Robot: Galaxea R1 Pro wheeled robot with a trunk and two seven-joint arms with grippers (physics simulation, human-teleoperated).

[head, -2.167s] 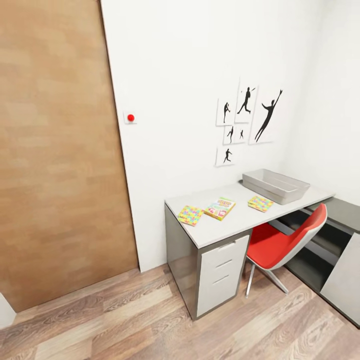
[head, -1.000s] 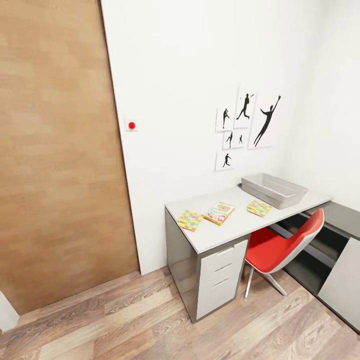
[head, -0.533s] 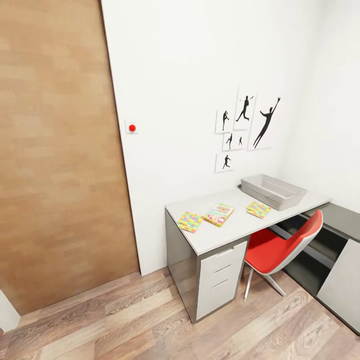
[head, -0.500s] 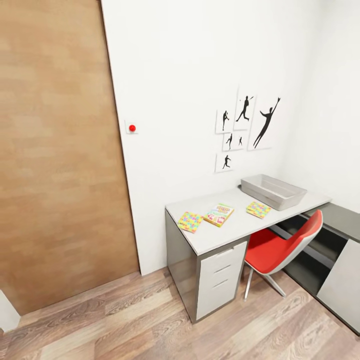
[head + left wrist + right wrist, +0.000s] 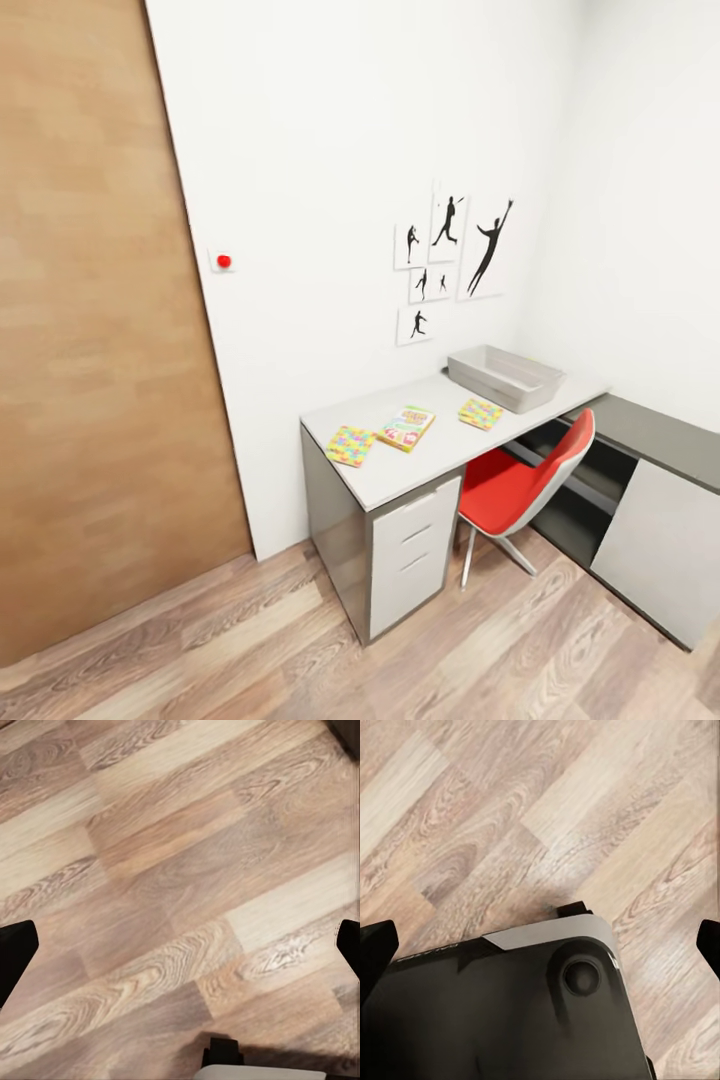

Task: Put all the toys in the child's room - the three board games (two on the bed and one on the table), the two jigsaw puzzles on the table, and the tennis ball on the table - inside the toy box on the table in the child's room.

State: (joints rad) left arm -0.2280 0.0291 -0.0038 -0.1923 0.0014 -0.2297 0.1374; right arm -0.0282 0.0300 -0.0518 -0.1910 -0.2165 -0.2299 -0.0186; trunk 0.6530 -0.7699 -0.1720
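Observation:
In the head view the white-topped table stands against the wall of the child's room. The light grey toy box rests at its far end, with no lid. One jigsaw puzzle lies at the near end and another just in front of the toy box. A printed board game lies between them. The tennis ball and the bed are out of view. My left gripper and my right gripper both hang open over the wood floor, holding nothing.
A red chair is tucked under the table. A lower dark grey-topped unit adjoins at the right. A brown wooden door covers the left, with a red button beside it. My dark base lies under the right gripper.
The whole head view has slid left and the desk looks slightly smaller, so the camera has moved. The things on the table lie as before.

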